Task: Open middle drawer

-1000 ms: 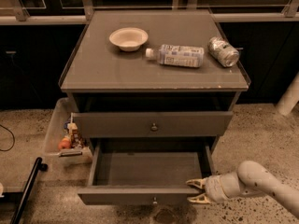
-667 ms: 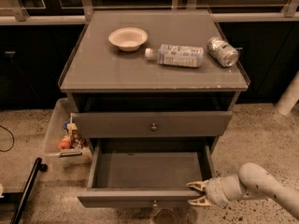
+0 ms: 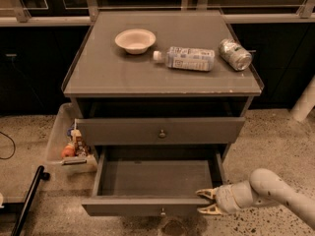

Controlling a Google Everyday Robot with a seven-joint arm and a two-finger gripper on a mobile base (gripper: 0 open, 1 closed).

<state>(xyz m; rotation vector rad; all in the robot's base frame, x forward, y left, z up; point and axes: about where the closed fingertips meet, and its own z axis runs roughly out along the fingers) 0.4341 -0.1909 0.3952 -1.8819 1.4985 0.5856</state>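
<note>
Claw (image 3: 205, 202) is sitting low at the right, right at the right front corner of the pulled-out drawer (image 3: 133, 206). Its two fingers are spread apart and pointing left, one just above the front panel's top edge and one in front of the panel. You aren't gripping anything as far as I can see, though I can't tell if the tips are touching the wood.

I'm reading that pulled-out one as the middle drawer. It's lying directly left of the claw, with its long axis running left-right across your view and its travel coming toward the camera. It's looking well out already and empty inside. Its knob (image 3: 162, 212) is sitting at the panel's centre, well left of the claw, so any further pull is going to be straight toward you, not sideways.

Whatever's under that drawer is getting hidden by it, and your arm (image 3: 275, 191) is running off the right edge.

Above it, the upper drawer (image 3: 123, 131) is looking shut or nearly so. Further back, the tabletop (image 3: 108, 73) is carrying a bowl (image 3: 135, 40), a bottle (image 3: 186, 58) lying on its side and a can (image 3: 235, 54), also tipped over.
</note>
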